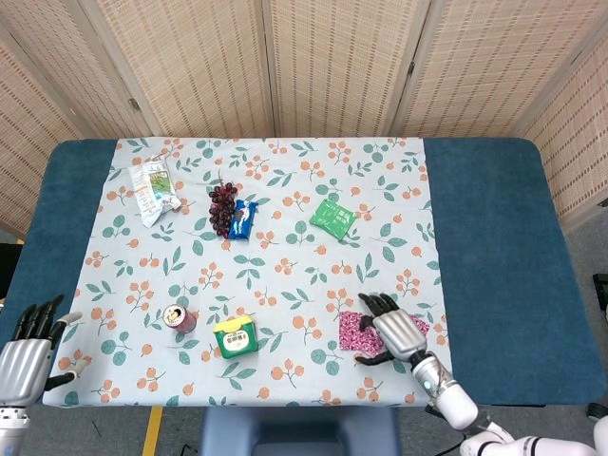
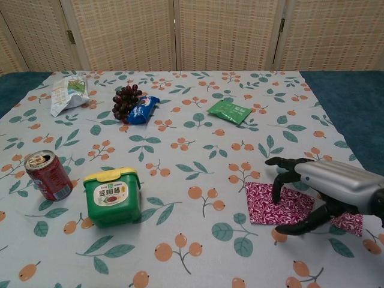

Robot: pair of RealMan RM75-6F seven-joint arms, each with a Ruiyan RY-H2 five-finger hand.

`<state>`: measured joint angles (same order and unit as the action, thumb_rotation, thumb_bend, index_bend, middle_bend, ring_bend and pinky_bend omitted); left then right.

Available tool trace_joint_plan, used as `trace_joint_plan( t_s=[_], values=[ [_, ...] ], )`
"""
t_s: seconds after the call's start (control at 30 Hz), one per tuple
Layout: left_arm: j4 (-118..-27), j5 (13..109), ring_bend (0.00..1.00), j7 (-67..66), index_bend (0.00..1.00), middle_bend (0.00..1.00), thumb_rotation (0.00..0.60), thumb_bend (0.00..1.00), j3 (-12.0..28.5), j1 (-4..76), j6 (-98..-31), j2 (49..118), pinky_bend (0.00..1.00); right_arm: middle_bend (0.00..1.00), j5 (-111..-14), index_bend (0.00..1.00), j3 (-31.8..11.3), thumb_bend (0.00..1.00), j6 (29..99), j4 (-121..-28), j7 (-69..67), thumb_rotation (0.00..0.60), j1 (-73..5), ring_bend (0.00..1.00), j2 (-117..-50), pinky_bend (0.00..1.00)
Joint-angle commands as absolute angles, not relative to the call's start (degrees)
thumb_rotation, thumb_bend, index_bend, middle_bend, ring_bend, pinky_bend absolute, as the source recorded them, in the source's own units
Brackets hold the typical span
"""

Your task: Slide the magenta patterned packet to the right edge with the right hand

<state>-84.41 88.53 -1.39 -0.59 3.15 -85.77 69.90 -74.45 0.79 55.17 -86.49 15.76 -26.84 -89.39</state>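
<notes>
The magenta patterned packet lies flat on the floral cloth near the front edge, right of centre. My right hand is arched over the packet's right half, its spread fingertips touching the packet and its thumb low on the near side. It grips nothing. A separate magenta patterned piece shows past the hand on the right; cloth lies between. My left hand hovers at the front left corner, fingers apart and empty; only the head view shows it.
A green tub and a red can stand left of the packet. Grapes, a blue packet, a green packet and a white bag lie farther back. Bare blue table runs right of the cloth.
</notes>
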Motion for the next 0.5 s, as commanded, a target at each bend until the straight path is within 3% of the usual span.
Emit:
trace_joint_plan(
  t_s=[0.03, 0.5],
  values=[
    [-84.5, 88.7, 0.09, -1.5, 0.26, 0.06, 0.6, 0.24, -0.6, 3.2, -85.8, 70.0, 0.0, 0.04, -74.6, 0.39, 1.4, 0.21, 55.9, -86.9, 15.2, 0.328, -26.1, 0.0, -88.4, 0.0],
    [-84.5, 88.6, 0.09, -1.2, 0.26, 0.06, 0.6, 0.24, -0.6, 2.8, -86.4, 69.7, 0.0, 0.04, -79.1, 0.39, 2.6, 0.21, 56.3, -88.6, 12.7, 0.331, -26.1, 0.0, -88.2, 0.0]
  ],
)
